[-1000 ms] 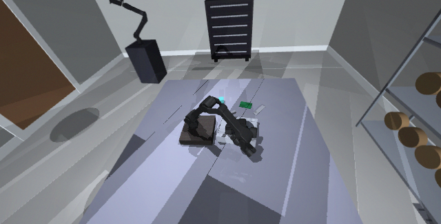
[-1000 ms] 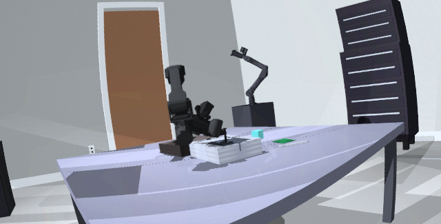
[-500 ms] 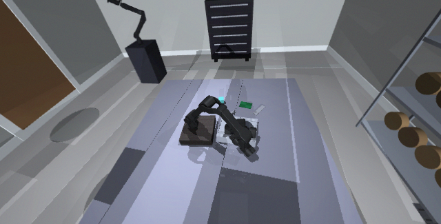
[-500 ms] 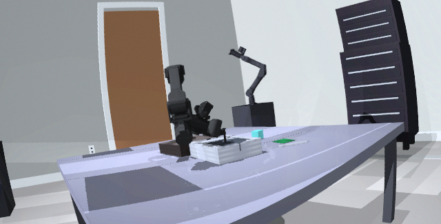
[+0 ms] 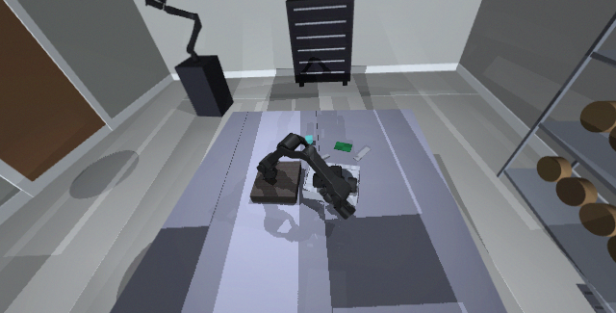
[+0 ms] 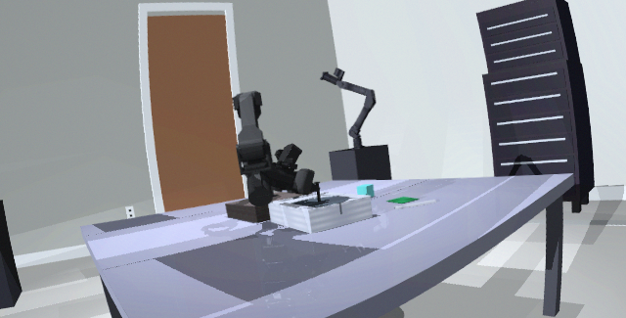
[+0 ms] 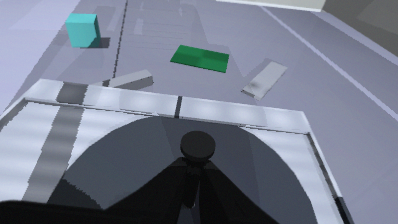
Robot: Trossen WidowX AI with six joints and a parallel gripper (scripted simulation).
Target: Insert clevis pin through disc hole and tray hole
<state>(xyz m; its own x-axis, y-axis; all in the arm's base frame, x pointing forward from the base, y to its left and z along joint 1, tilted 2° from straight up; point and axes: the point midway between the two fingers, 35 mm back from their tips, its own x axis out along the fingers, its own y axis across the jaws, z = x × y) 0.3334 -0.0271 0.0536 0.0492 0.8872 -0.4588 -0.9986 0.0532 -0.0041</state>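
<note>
The one end effector (image 7: 193,166) (image 6: 315,192) is closed on one pin (image 7: 197,145) (image 6: 318,192), gripping it below its head, with the head up. One disc (image 7: 135,150) lies inside one tray (image 7: 220,110) (image 6: 313,222); whether the pin's tip is in the hole, I cannot tell. In the wrist view, beyond the tray on the table (image 7: 165,22) (image 6: 274,264) (image 5: 255,265), there are one cyan block (image 7: 82,31) (image 6: 365,190) (image 5: 309,139) at eleven o'clock, one green plate (image 7: 200,58) (image 6: 402,200) (image 5: 343,146) at twelve, and two pale bars, at eleven and one o'clock.
</note>
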